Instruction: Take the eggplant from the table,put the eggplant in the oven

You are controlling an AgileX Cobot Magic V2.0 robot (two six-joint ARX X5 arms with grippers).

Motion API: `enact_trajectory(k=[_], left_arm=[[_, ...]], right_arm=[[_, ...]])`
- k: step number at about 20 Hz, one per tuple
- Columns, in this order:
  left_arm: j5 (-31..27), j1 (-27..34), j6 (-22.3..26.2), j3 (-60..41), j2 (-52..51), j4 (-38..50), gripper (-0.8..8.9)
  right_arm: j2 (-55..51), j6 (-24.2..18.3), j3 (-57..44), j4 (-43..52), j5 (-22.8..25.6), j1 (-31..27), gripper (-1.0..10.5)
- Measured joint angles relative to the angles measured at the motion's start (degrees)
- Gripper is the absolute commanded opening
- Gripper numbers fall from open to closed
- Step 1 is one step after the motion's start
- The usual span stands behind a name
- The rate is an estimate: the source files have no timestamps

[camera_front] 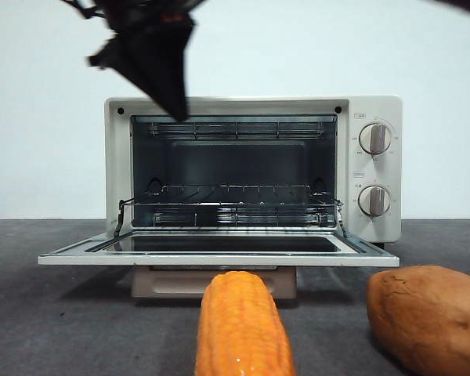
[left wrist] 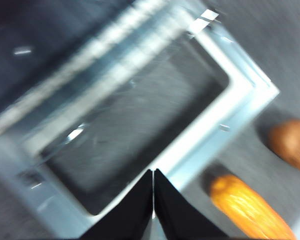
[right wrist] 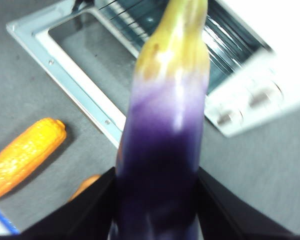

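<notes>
1. Nearest the front edge of the worktop lie two things I leave alone: the orange corn cob, pointing toward the oven, and the brown sweet potato off to one side of it, apart from it.
2. Just beyond them the oven door lies folded down flat, its glass facing up. The oven stands open behind it, farther back on the worktop, with the wire rack bare and nothing on it yet.
3. My right gripper has the eggplant clamped between its jaws, which are spread only as wide as the dark purple body. The yellowish-green stem end points away from me, toward the open cavity. It hangs in the air above the worktop near the door's front edge, not touching anything.
4. My left gripper hovers high over the open door, its jaws pressed together and holding nothing. The left wrist view is blurred, so finer detail there is lost.
5. I judge the pick-up is done and the carry to the oven is in hand.
6. The next move calls for lowering the eggplant to the height of the rack, bringing it over the door and sliding it into the cavity, clear of the door hinges and the upper frame, before my jaws let go.
</notes>
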Motion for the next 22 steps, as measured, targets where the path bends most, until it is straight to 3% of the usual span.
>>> enact_trajectory(k=[8, 13, 15, 18, 22], left_arm=[[-0.04, 14.23, -8.52, -30.47, -22.08, 22.38, 0.06], [1.86, 22.18, -11.08, -39.87, -24.24, 25.49, 0.06], [3.54, 23.06, -11.45, -40.76, -24.24, 27.04, 0.06], [4.09, 23.26, -11.76, -40.76, -24.24, 28.22, 0.06], [4.79, 23.28, -11.93, -40.76, -24.24, 28.83, 0.06]], right_arm=[[18.21, -25.46, 0.00, 23.41, 0.28, -2.95, 1.5], [30.77, -40.94, 0.00, 41.00, 8.61, -5.46, 1.5], [35.50, -46.66, 0.00, 46.77, 9.33, -7.06, 1.5], [41.42, -52.98, 0.00, 53.72, 9.90, -9.38, 1.5], [45.92, -57.37, -0.02, 61.77, 13.09, -11.39, 2.1]])
